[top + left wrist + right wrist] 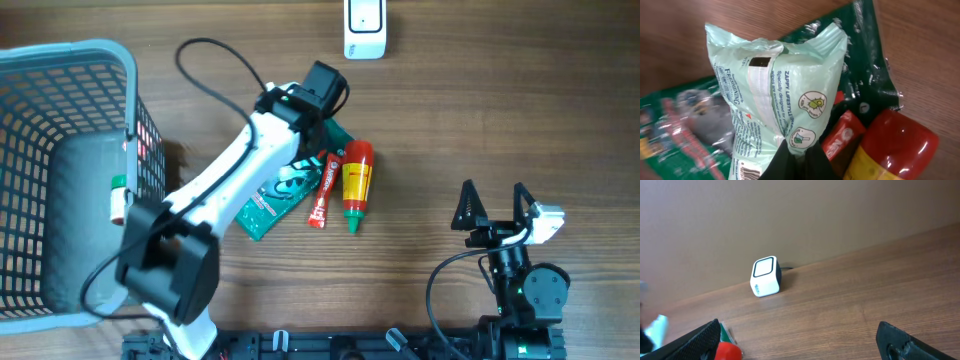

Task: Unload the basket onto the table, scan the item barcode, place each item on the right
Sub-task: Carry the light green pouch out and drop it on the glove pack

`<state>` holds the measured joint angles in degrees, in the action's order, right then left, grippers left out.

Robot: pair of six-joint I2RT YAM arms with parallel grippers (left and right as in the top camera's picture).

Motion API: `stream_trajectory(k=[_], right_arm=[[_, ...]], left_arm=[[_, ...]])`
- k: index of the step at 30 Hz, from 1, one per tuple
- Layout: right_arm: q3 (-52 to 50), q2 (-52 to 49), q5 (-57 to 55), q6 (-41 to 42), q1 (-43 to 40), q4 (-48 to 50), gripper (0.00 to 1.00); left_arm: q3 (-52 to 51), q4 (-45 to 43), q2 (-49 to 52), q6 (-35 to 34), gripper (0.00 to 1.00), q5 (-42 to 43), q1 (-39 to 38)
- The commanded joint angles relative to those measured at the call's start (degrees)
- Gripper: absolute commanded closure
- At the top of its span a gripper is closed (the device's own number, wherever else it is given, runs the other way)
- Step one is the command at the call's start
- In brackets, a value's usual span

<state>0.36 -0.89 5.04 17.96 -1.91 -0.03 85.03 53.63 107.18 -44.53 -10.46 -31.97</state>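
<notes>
A pale mint-green pouch fills the left wrist view, and my left gripper is shut on its lower edge. A barcode shows at the pouch's bottom left corner. Under it lie a dark green packet, a red tube and a green-capped red bottle. From overhead the left gripper hangs over this pile, with my arm hiding the pouch. The white scanner stands at the table's far edge, also in the right wrist view as the scanner. My right gripper is open and holds nothing.
A blue mesh basket takes up the left side, with a small green, white and red item inside. The green packet, red tube and bottle lie mid-table. A black cable loops over the left arm.
</notes>
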Motion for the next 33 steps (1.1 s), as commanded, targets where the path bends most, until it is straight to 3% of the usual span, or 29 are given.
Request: stream_trajectory(k=[1, 5, 6, 9, 12, 22, 25, 29, 33], right_arm=[[-0.07, 0.61, -0.61, 0.24, 0.24, 0.17, 0.00], [-0.07, 0.61, -0.61, 0.24, 0.24, 0.17, 0.00], [-0.07, 0.61, -0.61, 0.24, 0.24, 0.15, 0.00], [-0.07, 0.61, -0.61, 0.24, 0.24, 0.17, 0.00], [-0.07, 0.61, -0.61, 0.24, 0.24, 0.17, 0.00], [-0.07, 0.61, -0.61, 0.26, 0.24, 0.17, 0.00], [-0.07, 0.61, -0.61, 0.24, 0.24, 0.17, 0.00], [-0.07, 0.61, -0.61, 0.24, 0.24, 0.17, 0.00], [-0.07, 0.61, -0.61, 0.26, 0.24, 0.17, 0.00]], left_arm=[[0.37, -2.05, 3.54, 3.89, 0.96, 5.22, -1.62], [0.37, -3.48, 5.68, 3.89, 0.96, 6.34, -3.80], [0.37, -3.69, 5.68, 4.22, 0.91, 5.88, -4.26], [0.50, -3.17, 4.46, 5.38, 0.31, 2.05, -4.90], [0.50, -1.25, 1.62, 5.35, 0.01, 0.31, -4.59], [0.72, -0.24, -20.83, 5.44, 0.00, -4.11, 1.92], [1.38, -1.07, -29.07, 11.72, 0.00, -5.75, 5.73], [2.27, -3.10, -38.95, 17.25, 0.00, -9.99, 13.33], [2.32, -6.25, -45.62, 17.35, 0.00, -16.02, 24.81]])
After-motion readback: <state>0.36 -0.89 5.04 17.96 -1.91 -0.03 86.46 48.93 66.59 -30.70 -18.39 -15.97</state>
